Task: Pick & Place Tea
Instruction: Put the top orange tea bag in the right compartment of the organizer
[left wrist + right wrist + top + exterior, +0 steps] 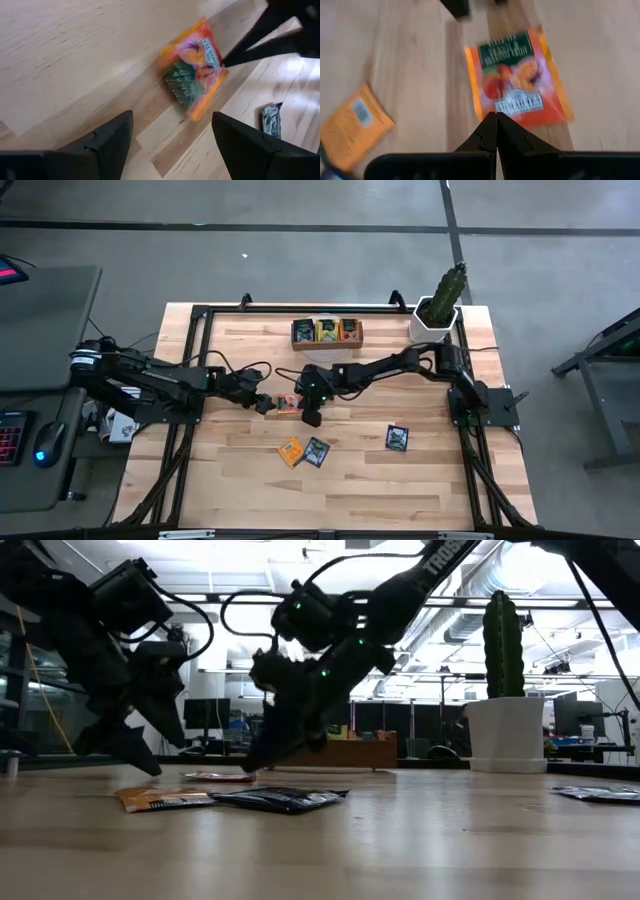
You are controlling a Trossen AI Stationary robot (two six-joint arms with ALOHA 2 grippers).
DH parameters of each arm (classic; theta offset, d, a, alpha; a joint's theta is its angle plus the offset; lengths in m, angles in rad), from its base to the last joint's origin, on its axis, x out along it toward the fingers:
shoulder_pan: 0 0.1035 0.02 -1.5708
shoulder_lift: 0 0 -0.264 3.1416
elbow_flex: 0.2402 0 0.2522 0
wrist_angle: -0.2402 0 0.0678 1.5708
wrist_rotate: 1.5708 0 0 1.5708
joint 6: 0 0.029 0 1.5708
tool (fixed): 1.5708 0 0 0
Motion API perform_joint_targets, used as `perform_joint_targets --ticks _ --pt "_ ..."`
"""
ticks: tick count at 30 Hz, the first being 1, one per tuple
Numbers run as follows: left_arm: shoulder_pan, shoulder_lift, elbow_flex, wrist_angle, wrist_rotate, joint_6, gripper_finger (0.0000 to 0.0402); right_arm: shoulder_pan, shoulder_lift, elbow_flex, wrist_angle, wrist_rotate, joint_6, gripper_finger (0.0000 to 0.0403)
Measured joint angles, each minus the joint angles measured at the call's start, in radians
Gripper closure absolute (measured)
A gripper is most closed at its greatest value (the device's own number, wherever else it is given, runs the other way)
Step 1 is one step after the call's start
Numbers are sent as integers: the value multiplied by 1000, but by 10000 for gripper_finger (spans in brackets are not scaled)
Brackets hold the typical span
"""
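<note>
Tabletop sachet (288, 403) half under grippers.

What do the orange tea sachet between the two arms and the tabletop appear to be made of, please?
Orange sachet: probably glossy printed foil or film, since it lies thin and flat with a bright printed label. Tabletop: light wooden planks with visible grain and seams, seemingly smooth and matte.

Lit evenly from overhead in the top-down view, with soft shadows. Backlit at table height by bright ceiling lights (arms reduced to silhouettes). Motion-blurred in the right wrist view, especially the orange sachet (520, 77).
</note>
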Motion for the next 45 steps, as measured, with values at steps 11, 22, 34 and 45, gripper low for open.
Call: perform_joint_targets --ticks 11,22,34,45 --pt "0 40 0 33 -20 -78 131 2 72 5 42 -81 102 403" --pt "0 116 0 166 10 -110 131 6 79 2 79 -76 129 403" --pt "-2 118 -2 185 74 -114 174 5 80 0 92 -62 130 403" --pt "-65 118 -2 187 13 -99 391 5 80 0 92 -59 130 403"
